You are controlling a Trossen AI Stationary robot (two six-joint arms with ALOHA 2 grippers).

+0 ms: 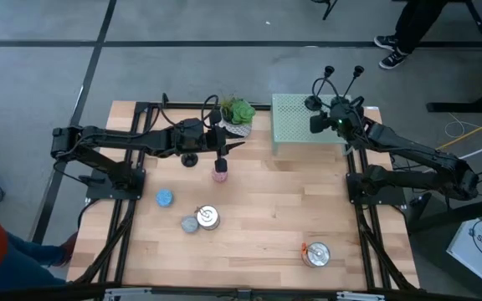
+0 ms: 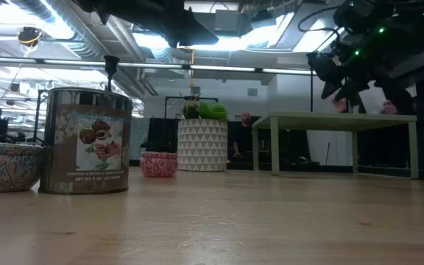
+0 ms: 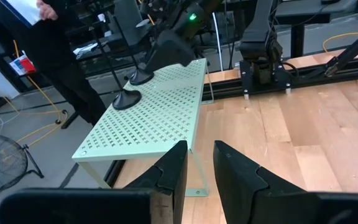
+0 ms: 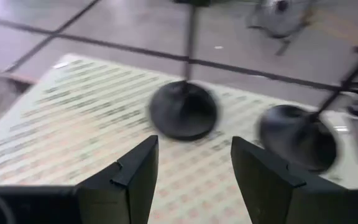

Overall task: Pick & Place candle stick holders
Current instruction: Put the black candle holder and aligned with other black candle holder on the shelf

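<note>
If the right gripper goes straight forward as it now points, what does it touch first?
Probably the nearer candle stick holder on the green perforated shelf: its base lies just ahead of the open right gripper. Depth is unclear.

Left arm stretched across toward centre, left tool [image 1: 222, 155] nearly level, fingers [image 3: 166, 177] narrowly parted. Right arm reaches in from the right edge toward the far side, right tool [image 4: 193, 168] fingers apart, nothing between them.
</note>
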